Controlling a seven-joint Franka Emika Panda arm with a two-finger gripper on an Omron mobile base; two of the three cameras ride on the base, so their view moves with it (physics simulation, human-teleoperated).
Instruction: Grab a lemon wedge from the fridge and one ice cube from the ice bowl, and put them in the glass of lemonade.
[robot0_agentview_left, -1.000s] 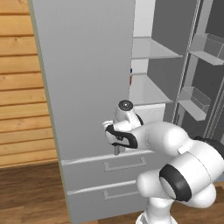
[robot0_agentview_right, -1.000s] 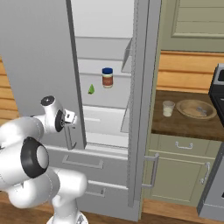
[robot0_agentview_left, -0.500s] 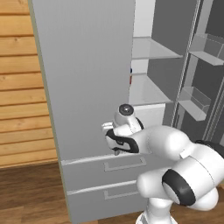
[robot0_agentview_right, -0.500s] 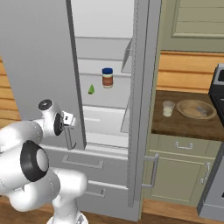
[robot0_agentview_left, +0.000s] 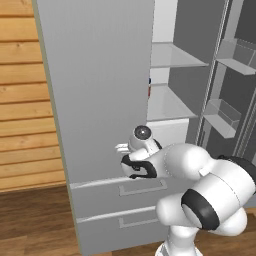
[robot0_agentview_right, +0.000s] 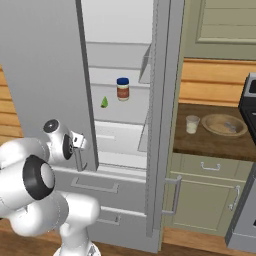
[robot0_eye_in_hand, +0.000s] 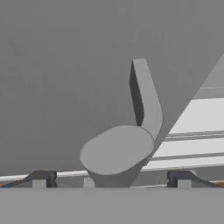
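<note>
Grey fridge door handle (robot0_eye_in_hand: 144, 98): just ahead of gripper (robot0_eye_in_hand: 111, 179), between spread fingertips.
Claw: apart, gripping nothing.
Yellow-green lemon wedge (robot0_agentview_right: 104, 102): on inner shelf, above and beyond claw.

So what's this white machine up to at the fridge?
The robot arm is at the fridge's closed left door, and its open fingers straddle the end of the door's handle without holding anything. Inside, a lemon wedge sits on a shelf beside a jar. The glass of lemonade and ice bowl wait on the counter.
</note>
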